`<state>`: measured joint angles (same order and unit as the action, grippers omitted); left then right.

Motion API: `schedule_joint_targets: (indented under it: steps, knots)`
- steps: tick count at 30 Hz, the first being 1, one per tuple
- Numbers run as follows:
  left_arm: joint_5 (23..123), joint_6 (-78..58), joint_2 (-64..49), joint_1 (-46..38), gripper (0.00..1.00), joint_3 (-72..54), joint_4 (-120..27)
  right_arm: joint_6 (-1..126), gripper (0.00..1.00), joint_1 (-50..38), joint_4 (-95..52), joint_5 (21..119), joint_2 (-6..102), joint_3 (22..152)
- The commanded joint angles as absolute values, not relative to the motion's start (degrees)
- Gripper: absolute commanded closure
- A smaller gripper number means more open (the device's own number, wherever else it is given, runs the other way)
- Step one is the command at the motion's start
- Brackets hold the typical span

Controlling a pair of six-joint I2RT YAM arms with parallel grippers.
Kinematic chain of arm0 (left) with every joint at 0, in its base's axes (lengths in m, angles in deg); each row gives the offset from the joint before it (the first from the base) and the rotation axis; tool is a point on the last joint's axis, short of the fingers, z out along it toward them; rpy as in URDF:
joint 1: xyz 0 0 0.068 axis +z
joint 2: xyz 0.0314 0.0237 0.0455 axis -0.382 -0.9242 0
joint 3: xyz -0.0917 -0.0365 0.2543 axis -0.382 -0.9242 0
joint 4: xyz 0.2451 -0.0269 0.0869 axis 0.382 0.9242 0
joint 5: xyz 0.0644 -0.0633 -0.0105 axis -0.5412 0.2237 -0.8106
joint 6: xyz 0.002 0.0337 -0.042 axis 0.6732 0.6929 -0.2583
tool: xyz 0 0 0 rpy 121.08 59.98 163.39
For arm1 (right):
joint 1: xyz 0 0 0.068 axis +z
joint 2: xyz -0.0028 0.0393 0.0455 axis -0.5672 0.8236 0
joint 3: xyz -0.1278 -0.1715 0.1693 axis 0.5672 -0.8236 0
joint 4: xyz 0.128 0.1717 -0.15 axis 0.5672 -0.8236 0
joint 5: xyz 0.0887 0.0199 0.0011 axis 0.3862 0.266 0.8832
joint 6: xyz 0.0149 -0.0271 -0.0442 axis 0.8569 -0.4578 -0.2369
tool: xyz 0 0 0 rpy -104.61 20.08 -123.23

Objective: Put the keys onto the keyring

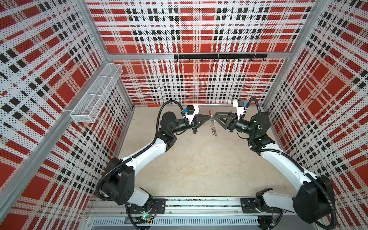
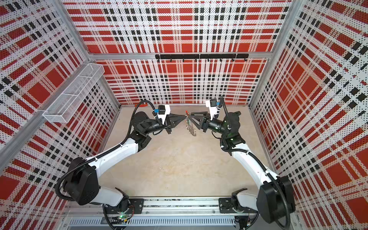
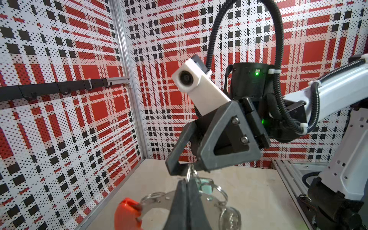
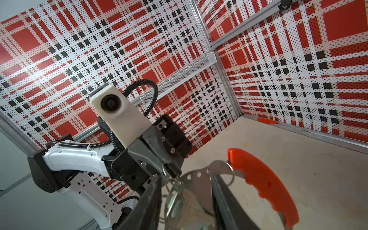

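Both arms meet mid-air over the beige tabletop [image 1: 199, 163], prob. so the parts can dangle free while being worked. The R gripper [image 3: 188, 169] stands part-spread w/ a finger either side of the flat band of the keyring [image 4: 194, 179], a big grey metal hoop fringed w/ small wire loops. Its red curved plastic segment [image 4: 262, 185] sticks out past the fingers. It isn't clamped yet; the fingers are still closing, likely to keep the hoop steady for threading. The L gripper [image 3: 187, 180] is pressed together, pinching a thin wire ring [image 3: 188, 174] at its tips, right btwn the R fingers. The keys [image 3: 206, 188] show mainly as a pale teal rect. plastic tag, metal blade not clear. They sit just beside the L fingertips, close against the hoop. Can't tell whether that ring is on the hoop yet; I'd guess mid-threading.
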<state>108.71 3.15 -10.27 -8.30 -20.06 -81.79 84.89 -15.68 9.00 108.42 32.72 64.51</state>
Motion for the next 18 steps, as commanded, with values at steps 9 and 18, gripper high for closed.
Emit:
schedule_joint_targets:
  steps: [9,18]
  knots:
    - [109.97,1.83,-8.79,-7.47,1.0,-19.85,-85.74,88.96,0.73,-16.02,16.86,112.12,33.86,64.75]
    - [110.18,1.47,-8.83,-7.49,1.0,-19.72,-86.11,89.77,0.75,-16.03,17.96,113.19,35.05,65.46]
